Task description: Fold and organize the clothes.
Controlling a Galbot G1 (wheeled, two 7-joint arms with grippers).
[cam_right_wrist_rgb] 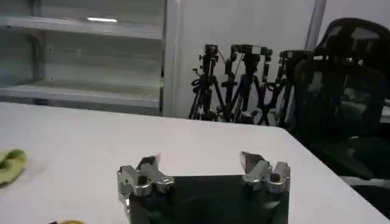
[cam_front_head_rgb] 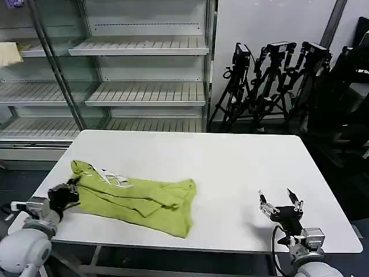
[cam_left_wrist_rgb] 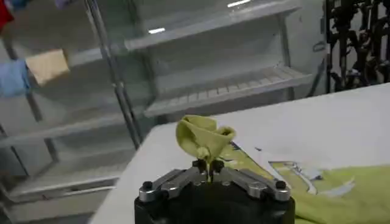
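Head view first: I see a lime yellow-green T-shirt [cam_front_head_rgb: 135, 199] lying crumpled and partly folded on the near left part of a white table [cam_front_head_rgb: 230, 167], its pale print facing up near the left end. My left gripper [cam_front_head_rgb: 70, 192] sits at the table's left edge, pinched closed on a bunched corner of the shirt; in the left wrist view the fingertips [cam_left_wrist_rgb: 200, 165] meet around a small raised knot of green cloth [cam_left_wrist_rgb: 203, 139]. My right gripper [cam_front_head_rgb: 280, 203] hovers well above the near right side of the table, well apart from the shirt, its jaws spread wide and holding nothing, as the right wrist view [cam_right_wrist_rgb: 201, 173] confirms. I judge the step in hand to be drawing this corner out or across to form a fold. To do it well I should lift just enough to clear the table, move slowly so the soft cloth does not slip from the pinch, and bring the right gripper in to pin or catch the far edge. No brand or writing is legible; the print's marks are too small to read.
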